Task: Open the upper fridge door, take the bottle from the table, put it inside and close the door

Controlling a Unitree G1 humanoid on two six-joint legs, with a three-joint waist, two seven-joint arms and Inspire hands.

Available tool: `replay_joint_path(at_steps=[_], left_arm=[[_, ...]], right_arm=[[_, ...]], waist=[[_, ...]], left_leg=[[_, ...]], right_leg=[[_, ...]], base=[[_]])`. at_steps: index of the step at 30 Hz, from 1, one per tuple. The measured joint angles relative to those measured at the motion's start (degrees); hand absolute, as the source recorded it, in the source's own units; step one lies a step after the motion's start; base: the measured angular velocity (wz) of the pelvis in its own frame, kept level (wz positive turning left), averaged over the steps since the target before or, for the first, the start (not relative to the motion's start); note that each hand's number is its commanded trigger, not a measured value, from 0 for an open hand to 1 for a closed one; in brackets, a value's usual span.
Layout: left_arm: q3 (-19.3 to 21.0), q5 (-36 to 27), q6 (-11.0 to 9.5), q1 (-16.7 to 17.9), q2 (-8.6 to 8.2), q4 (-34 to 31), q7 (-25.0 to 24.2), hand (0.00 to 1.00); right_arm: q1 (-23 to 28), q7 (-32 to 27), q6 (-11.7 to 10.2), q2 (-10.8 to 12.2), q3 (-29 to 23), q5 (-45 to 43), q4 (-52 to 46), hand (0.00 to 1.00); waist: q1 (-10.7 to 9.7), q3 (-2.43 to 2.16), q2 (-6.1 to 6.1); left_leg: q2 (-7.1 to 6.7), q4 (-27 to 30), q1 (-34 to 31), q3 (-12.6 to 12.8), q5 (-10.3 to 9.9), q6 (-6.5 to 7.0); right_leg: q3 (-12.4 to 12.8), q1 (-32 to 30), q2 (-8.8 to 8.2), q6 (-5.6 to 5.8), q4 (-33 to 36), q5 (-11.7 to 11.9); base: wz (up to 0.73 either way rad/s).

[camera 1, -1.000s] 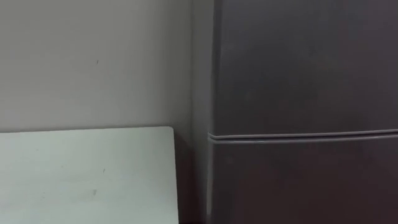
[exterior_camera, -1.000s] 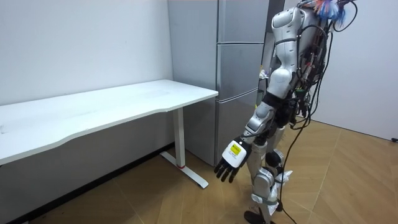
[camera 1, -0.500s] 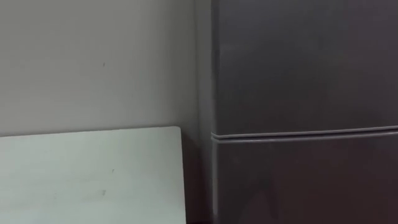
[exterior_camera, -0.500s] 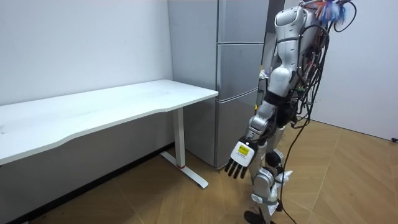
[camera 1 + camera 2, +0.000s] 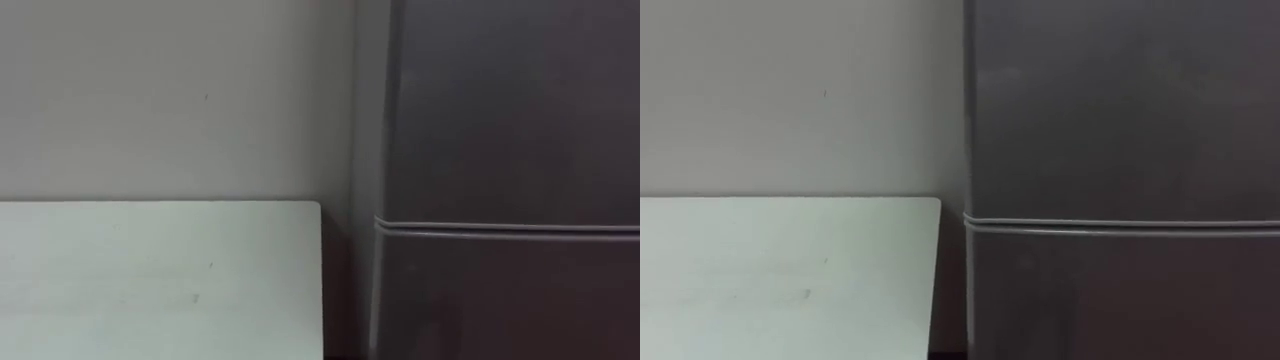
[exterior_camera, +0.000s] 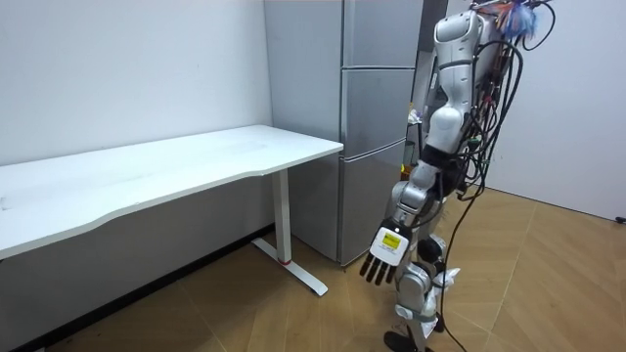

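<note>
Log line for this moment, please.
stance: standing facing fridge, table on its left | left hand: open, empty, hanging low by the leg | fridge doors: shut

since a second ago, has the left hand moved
Yes. The left hand has swung toward the room view's right, farther from the table leg.

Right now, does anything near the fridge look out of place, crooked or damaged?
Nothing stands out. The fridge has its doors shut and even, the white table stands level beside it, and the left hand hangs open by the robot's leg.
</note>
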Motion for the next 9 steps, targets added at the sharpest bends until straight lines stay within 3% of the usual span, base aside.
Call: replay_joint_path(at_steps=[9], left_arm=[[-1.3, -2.0, -0.5, -1.5, -0.07, 0.1, 2.6, 0.00]], right_arm=[[-0.1, 2.1, 0.0, 0.1, 0.6, 4.1, 1.3, 0.00]], waist=[[0.0, 0.06, -0.21]], left_leg=[[-0.01, 0.0, 0.0, 0.0, 0.0, 0.00]], right_leg=[[-0.1, 0.1, -0.05, 0.00, 0.1, 0.0]], base=[[0.00]])
